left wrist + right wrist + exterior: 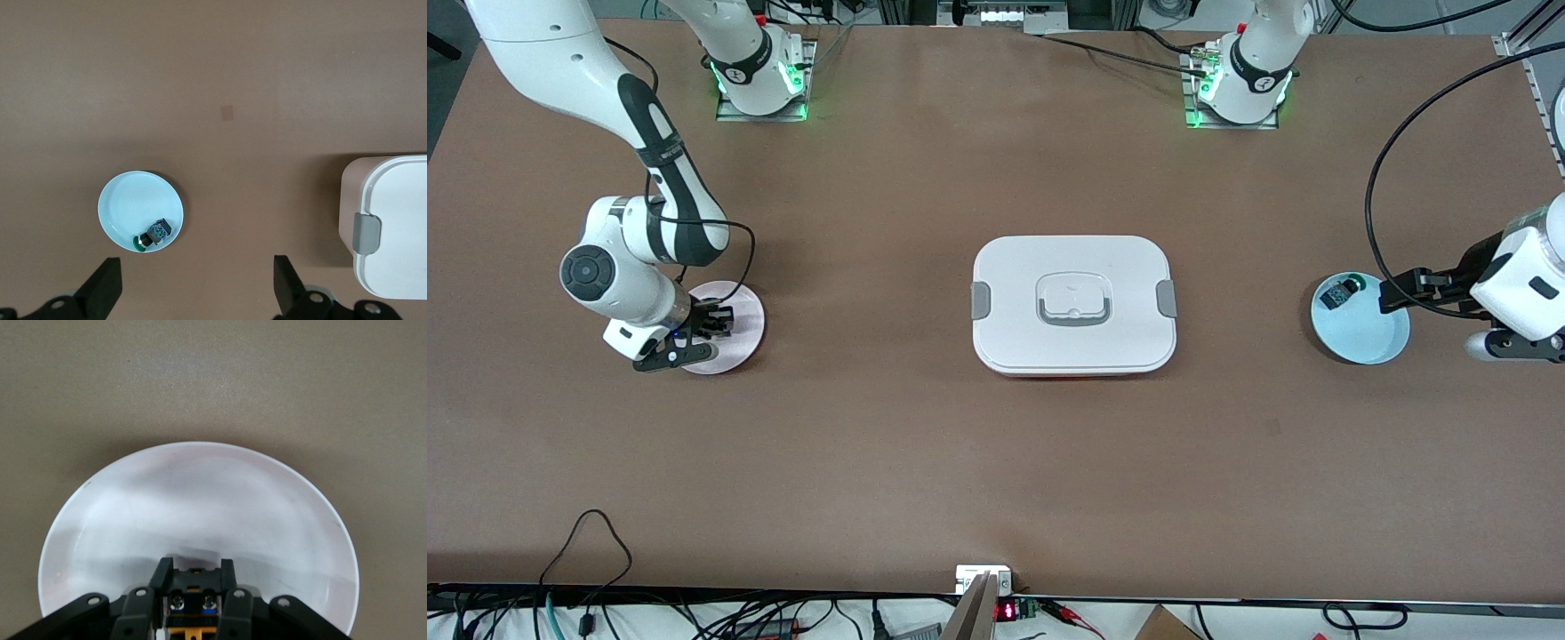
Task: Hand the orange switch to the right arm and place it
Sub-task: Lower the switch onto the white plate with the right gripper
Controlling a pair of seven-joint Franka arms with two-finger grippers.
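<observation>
My right gripper [713, 322] is opening around the orange switch [194, 608], a small black part with orange marks. The switch is low over the pale pink plate [743, 313], which fills the right wrist view [200, 513]. I cannot tell whether the switch touches the plate. In the front view the fingers hide the switch. My left gripper [1398, 292] is open and empty, high in the air over the table. Its two fingertips [107, 288] stand wide apart in the left wrist view.
A black-grey part with a green cap [1341, 291] lies in the light blue plate [130, 200] and shows in the left wrist view [154, 235]. A white lidded container [1074, 304] with grey clips stands at the table's middle and also shows in the left wrist view [393, 227].
</observation>
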